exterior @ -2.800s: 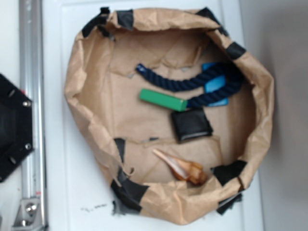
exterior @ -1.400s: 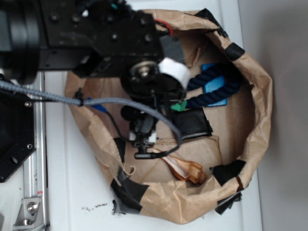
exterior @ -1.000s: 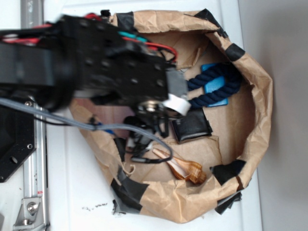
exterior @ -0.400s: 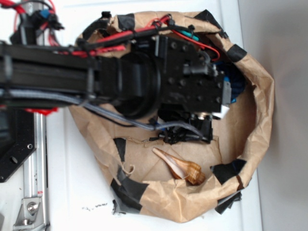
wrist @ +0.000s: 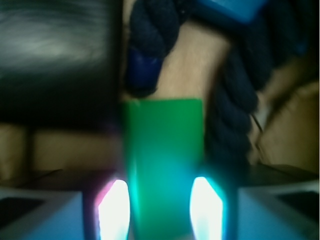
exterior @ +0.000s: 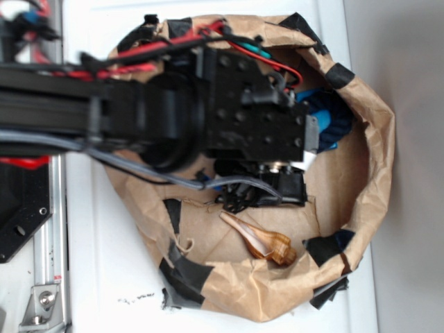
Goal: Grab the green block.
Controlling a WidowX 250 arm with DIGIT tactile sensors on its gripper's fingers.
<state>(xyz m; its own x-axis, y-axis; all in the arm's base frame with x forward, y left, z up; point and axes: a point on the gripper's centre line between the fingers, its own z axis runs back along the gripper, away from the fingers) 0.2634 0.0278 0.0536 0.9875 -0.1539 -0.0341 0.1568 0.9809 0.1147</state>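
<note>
Two bright fingertips frame the bottom of the wrist view, and the gripper stands with one on either side of the green block — jaws spread about as wide as the bar, their inner edges right at its long flanks. Whether they press on it or only bracket it cannot be told through the glare, so no grasp shows as made.

The block's long axis runs straight away from the camera, down the gap between the fingers, so the jaws cross its narrow width. It lies on the brown paper floor of the bag, its far end reaching the navy rope that curls past on the right, with the black pouch just beside it on the left.

From outside, the arm hides the block entirely.

By my judgement, only a squeeze is called for.
</note>
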